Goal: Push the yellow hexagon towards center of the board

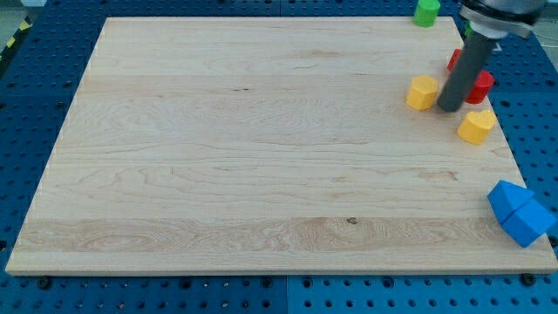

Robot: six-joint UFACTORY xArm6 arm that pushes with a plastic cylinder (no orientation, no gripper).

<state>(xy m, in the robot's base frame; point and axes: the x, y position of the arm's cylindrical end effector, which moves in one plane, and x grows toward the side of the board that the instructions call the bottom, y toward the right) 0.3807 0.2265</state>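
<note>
A yellow hexagon [422,92] lies near the board's right edge, in the upper right of the view. My tip [449,108] stands just to its right, close to it or touching. A second yellow block [476,126], heart-like in shape, lies to the lower right of my tip. The dark rod rises from the tip toward the view's top right.
A red block [478,85] sits right behind the rod, partly hidden. A green block [426,12] lies at the board's top edge. Two blue blocks [520,212] lie together at the right edge, lower down. The wooden board [261,148] rests on a blue pegboard.
</note>
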